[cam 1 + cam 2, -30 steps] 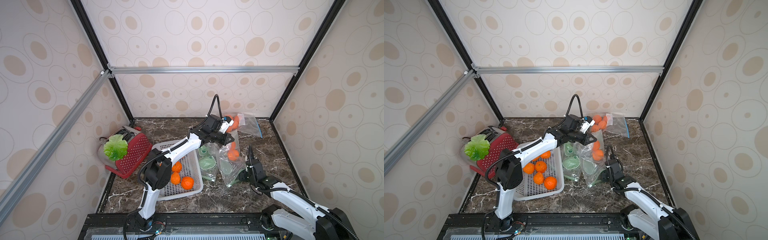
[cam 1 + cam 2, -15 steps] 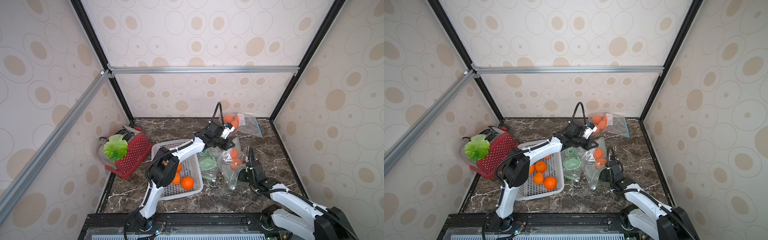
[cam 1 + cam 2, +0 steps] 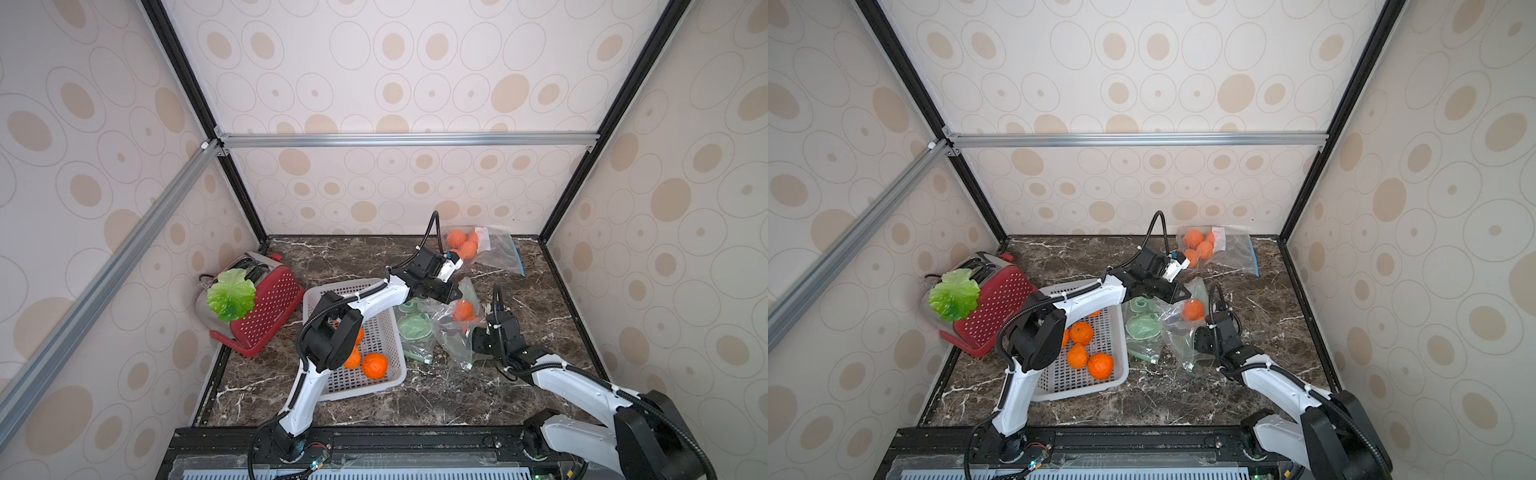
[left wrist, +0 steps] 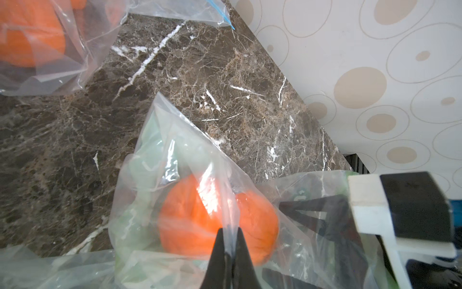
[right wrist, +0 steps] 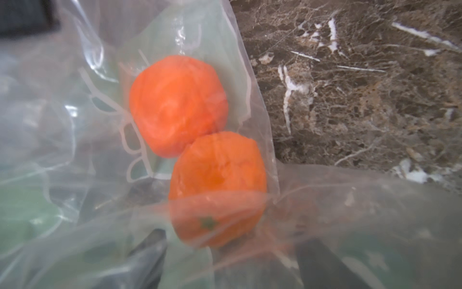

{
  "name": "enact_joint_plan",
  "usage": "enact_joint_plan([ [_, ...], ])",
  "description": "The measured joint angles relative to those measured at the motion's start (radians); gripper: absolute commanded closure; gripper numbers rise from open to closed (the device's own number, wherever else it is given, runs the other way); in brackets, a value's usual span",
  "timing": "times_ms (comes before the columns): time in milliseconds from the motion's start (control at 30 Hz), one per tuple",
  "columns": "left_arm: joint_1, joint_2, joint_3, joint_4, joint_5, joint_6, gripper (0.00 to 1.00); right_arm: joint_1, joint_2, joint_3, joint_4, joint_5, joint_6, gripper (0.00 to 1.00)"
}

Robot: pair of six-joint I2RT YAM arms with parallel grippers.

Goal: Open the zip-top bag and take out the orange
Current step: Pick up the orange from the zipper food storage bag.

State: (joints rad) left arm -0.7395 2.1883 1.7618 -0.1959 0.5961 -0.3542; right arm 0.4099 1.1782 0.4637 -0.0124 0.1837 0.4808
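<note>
Dark marble tabletop point(image 3: 353, 257) with red toaster point(image 3: 266, 309), white basket point(image 3: 360, 389), bag of oranges point(image 3: 492, 246), green-printed bag point(image 3: 412, 330), crumpled zip-top bag point(image 3: 451, 347).

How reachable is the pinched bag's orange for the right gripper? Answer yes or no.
Probably not yet. The right gripper stands open by the nearer orange, but clear film of the bag covers it; the left gripper only pinches that film.

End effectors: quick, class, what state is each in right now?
Left end effector: shut on the zip-top bag.
Right end effector: open.
</note>
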Motion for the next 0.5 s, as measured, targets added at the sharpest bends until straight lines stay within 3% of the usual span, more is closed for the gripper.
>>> enact_joint_plan([
  [100,0.001,0.0,-0.004,0.001,0.001,0.0,1.0,0.0,0.067,0.037,0.022,0.012,0.0,0.11],
  [267,0.001,0.0,-0.007,0.0,0.004,0.001,1.0,0.0,0.175,0.074,0.038,0.029,0.0,0.18],
  [500,0.001,0.0,-0.018,0.002,0.005,0.005,1.0,0.0,0.218,0.077,0.063,0.016,-0.002,0.37],
])
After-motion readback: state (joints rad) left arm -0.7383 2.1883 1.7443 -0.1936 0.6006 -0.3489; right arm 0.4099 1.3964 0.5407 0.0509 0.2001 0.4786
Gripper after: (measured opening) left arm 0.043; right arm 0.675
